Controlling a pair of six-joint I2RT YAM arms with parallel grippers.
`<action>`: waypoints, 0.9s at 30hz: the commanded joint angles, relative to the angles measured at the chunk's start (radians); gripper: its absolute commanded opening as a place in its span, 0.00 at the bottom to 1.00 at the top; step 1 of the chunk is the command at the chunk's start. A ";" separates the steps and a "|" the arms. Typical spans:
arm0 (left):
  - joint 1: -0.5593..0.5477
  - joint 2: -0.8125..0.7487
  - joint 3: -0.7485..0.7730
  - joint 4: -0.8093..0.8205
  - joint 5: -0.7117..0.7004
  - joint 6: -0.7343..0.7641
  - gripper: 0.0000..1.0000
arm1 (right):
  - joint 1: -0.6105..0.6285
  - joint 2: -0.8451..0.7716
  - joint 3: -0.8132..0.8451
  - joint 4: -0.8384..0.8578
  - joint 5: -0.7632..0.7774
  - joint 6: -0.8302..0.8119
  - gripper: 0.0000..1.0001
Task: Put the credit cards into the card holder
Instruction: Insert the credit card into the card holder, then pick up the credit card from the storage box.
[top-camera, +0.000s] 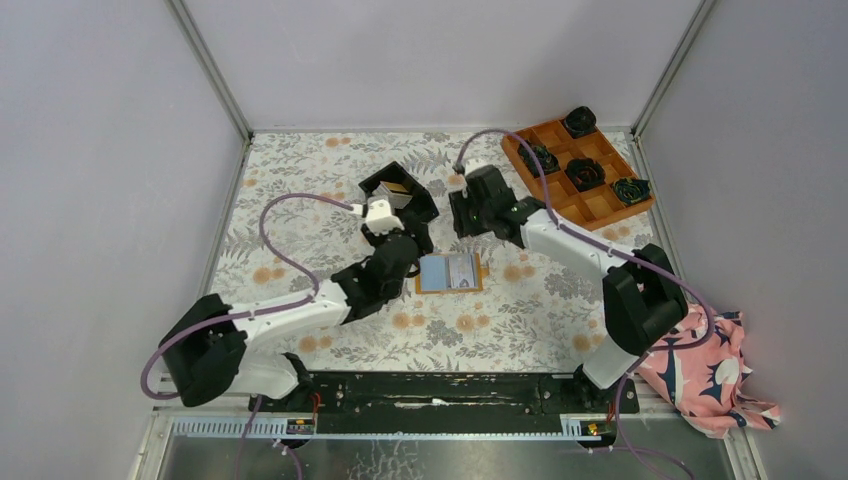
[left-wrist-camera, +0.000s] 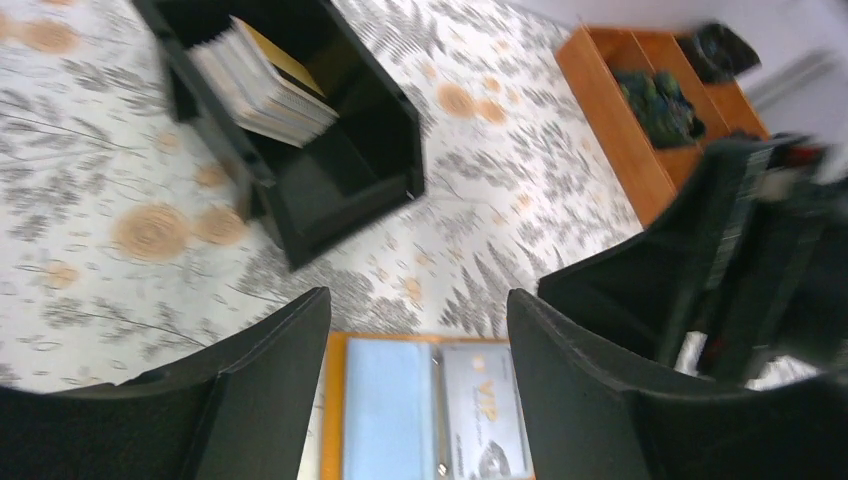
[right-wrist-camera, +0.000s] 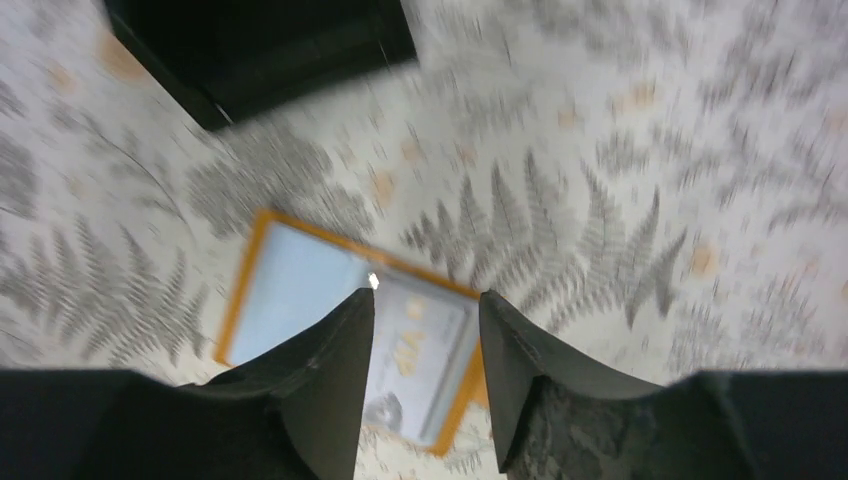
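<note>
The left gripper (left-wrist-camera: 418, 305) hangs with its jaws spread wide and nothing between them, poised well above the table by the far left corner of the card holder (left-wrist-camera: 388, 405) and facing the black bin (left-wrist-camera: 345, 190). That pose suits a reach: the bin lies just beyond the fingers, and in it the remaining credit cards (left-wrist-camera: 262, 80) lean in a fanned stack against one wall, edges up, where a fingertip can get behind one

The right gripper (right-wrist-camera: 428, 300) hovers over the holder from the far side, jaws parted by a narrower gap and, as far as the blurred wrist view shows, empty. It looks placed to steady the holder or press a card home

The holder itself lies opened flat on the fern-patterned table (top-camera: 520, 320), between the two arms, light blue inside upward so the pockets are reachable from above. One silvery card (left-wrist-camera: 482, 415) already sits in its right half; the left half shows only bare blue. The task is therefore begun but far from finished, and the next step, I judge, is a pick from the bin
</note>
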 joint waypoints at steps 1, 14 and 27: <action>0.091 -0.073 -0.063 -0.024 -0.067 0.011 0.73 | 0.001 0.066 0.204 0.003 -0.088 -0.092 0.52; 0.424 0.002 -0.110 0.116 0.212 -0.076 0.74 | 0.008 0.507 0.764 -0.009 -0.317 -0.165 0.53; 0.549 0.198 -0.093 0.247 0.354 -0.113 0.74 | 0.033 0.826 1.176 -0.078 -0.383 -0.196 0.52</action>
